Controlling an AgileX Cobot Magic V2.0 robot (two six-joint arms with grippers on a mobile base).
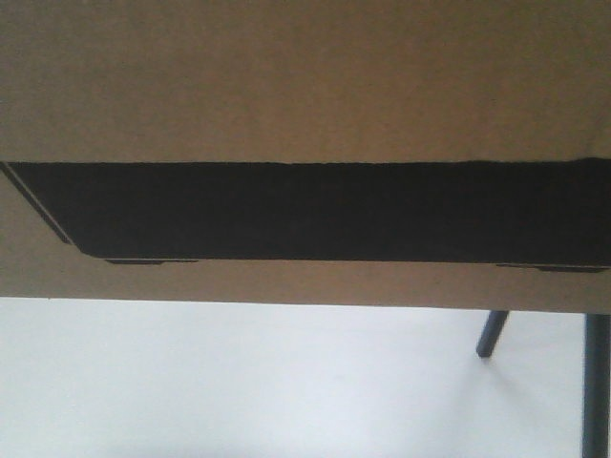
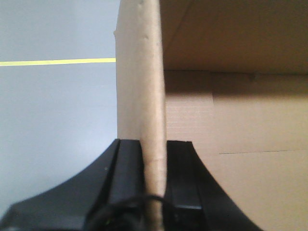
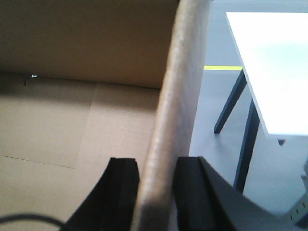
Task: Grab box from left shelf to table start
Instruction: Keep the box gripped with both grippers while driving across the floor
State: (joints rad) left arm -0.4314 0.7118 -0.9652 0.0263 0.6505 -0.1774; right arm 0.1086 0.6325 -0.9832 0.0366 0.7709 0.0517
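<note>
Between the two arms, the box (image 1: 286, 86) seems to hang in the air, and its black panel (image 1: 315, 210) fills the middle of the front view. The left pincer (image 2: 154, 161) is pinched tight on the box's left wall, with one black finger on each side of the cardboard. The right pincer (image 3: 156, 175) grips the right wall the same way. The box is open on top and looks empty inside. The table (image 3: 274, 62) stands near the box's right side, on dark legs (image 3: 230, 103). The step in hand looks like carrying the box to the table. Next, both arms likely need to bring the box over the white top, keep it level, lower it, and only then let go.
</note>
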